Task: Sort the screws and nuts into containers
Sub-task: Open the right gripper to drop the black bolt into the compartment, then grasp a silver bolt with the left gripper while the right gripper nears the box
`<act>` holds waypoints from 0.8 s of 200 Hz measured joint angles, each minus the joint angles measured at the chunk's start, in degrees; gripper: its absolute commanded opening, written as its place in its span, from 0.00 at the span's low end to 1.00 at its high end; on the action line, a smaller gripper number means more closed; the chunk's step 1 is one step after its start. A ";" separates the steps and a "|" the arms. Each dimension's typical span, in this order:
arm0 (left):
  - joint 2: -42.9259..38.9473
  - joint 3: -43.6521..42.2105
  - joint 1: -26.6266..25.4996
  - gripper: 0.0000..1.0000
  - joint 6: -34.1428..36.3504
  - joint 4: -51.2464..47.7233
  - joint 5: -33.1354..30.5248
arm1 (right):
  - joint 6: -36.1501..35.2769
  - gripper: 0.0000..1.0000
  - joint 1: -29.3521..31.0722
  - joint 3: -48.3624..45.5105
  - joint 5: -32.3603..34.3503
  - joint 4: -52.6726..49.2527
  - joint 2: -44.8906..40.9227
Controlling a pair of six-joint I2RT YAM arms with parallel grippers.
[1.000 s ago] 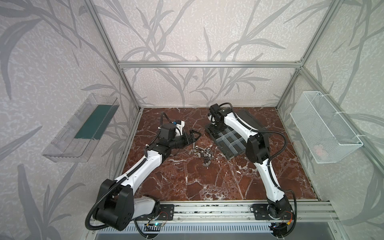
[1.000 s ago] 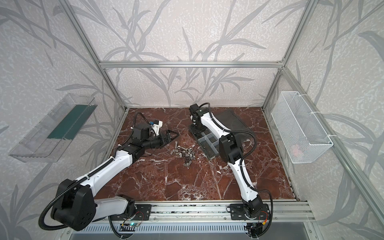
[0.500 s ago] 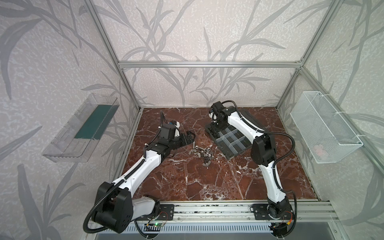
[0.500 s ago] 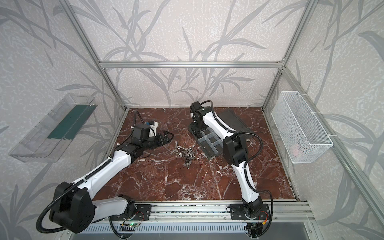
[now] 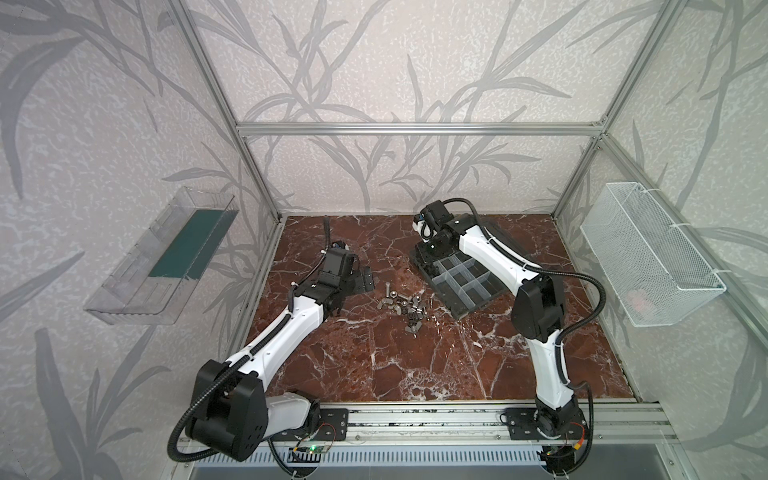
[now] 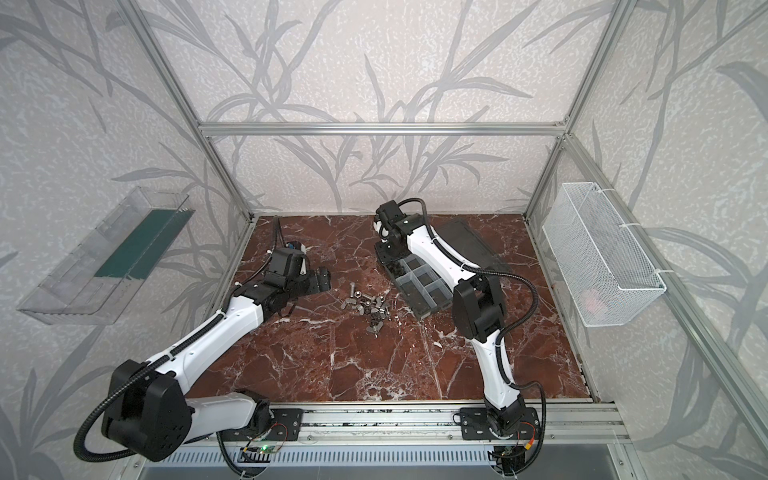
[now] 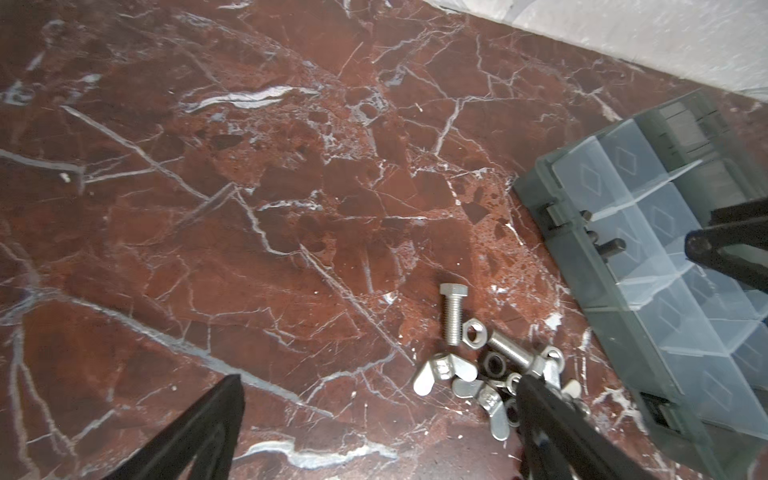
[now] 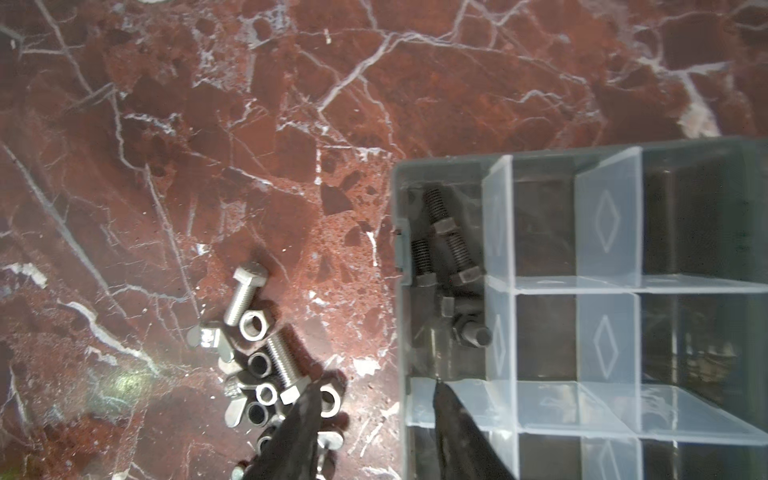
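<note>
Hovering just left of the loose pile in the middle of the desk (image 5: 415, 374), the left tool (image 7: 378, 380) has its jaws spread wide and holds nothing. The right tool (image 8: 378, 388) hangs over the far left end of the grey box (image 5: 478, 309). Its jaws are partly apart, with nothing between them. Five or so dark screws (image 8: 451, 241) already lie in one of the containers (image 8: 496, 216), a compartment along the box edge that faces the pile. The other compartments in view look empty, so the sorting seems barely begun. On the desk, silver screws (image 7: 453, 316) lie tangled with hex nuts (image 8: 253, 324) and wing nuts (image 7: 440, 372), touching and partly stacked, just left of the box. These parts are rigid steel, heavy for their size and smooth, so they will probably roll or skid on the polished stone if nudged from the side. The screw lying at the far edge of the pile is the easiest target. It is best pinched across its threaded shaft, where the ridges give some bite, rather than on the head. Hex nuts are best taken flat to flat. Wing nuts offer their wings, though one may twist in the grip. Closing on a crowded spot could lift two pieces together.
</note>
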 measured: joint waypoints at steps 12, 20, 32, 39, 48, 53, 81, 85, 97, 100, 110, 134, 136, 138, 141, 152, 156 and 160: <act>-0.02 0.02 0.02 1.00 0.42 -0.11 -1.64 | 0.33 0.48 1.44 -0.22 -0.37 0.20 0.00; -0.02 0.00 0.02 0.99 0.59 -0.15 -2.62 | 0.57 0.49 2.25 -0.46 -0.46 0.55 0.00; -0.02 0.00 0.07 0.99 0.94 -0.42 -3.89 | 0.94 0.52 3.52 -1.29 -0.83 1.42 -0.02; -0.02 0.00 0.09 0.99 1.05 -0.70 -4.39 | 1.14 0.52 4.13 -2.05 -1.01 2.08 -0.02; -0.02 0.00 0.15 0.99 1.03 -1.16 -4.66 | 1.49 0.53 4.72 -3.30 -1.27 2.86 -0.02; -0.02 0.00 0.20 0.99 1.03 -1.38 -4.66 | 1.66 0.53 4.96 -4.00 -1.36 3.13 -0.02; 1.09 0.72 0.52 1.00 0.83 -2.71 -2.84 | 2.38 0.56 5.18 -9.20 -1.92 5.01 -0.98; 1.46 0.96 0.55 0.99 0.76 -2.78 -2.45 | 2.45 0.56 5.16 -10.14 -1.95 5.46 -1.40; 3.13 2.05 0.63 0.99 0.42 -2.97 -0.70 | 2.73 0.57 5.14 -12.79 -2.05 6.40 -2.99; 3.72 2.43 0.66 0.99 0.31 -2.99 -0.17 | 2.75 0.58 5.14 -13.40 -2.05 6.67 -3.50; 5.77 3.82 0.74 1.00 -0.09 -3.34 1.55 | 2.97 0.60 5.11 -15.34 -2.27 7.69 -5.14; 12.59 8.35 0.76 0.99 -1.36 -4.83 5.64 | 3.23 0.62 4.96 -19.12 -2.38 10.43 -9.38; 13.11 8.74 0.76 0.98 -1.44 -5.03 5.92 | 3.21 0.63 4.96 -19.32 -2.40 10.58 -9.64; 13.88 9.20 0.79 0.98 -1.55 -5.16 6.27 | 3.28 0.63 4.96 -19.56 -2.38 10.78 -9.97; 14.82 9.79 0.76 0.98 -1.68 -5.46 6.69 | 3.23 0.64 4.96 -19.89 -2.40 11.06 -10.38; 17.94 11.72 0.79 0.96 -2.12 -5.88 8.17 | 3.19 0.65 4.96 -20.98 -2.40 12.11 -11.72; 19.17 12.35 0.79 0.95 -2.32 -6.12 8.79 | 3.13 0.65 4.96 -21.35 -2.40 12.37 -12.11; 20.20 12.83 0.79 0.94 -2.51 -6.19 9.31 | 3.13 0.67 4.96 -21.84 -2.38 12.79 -12.59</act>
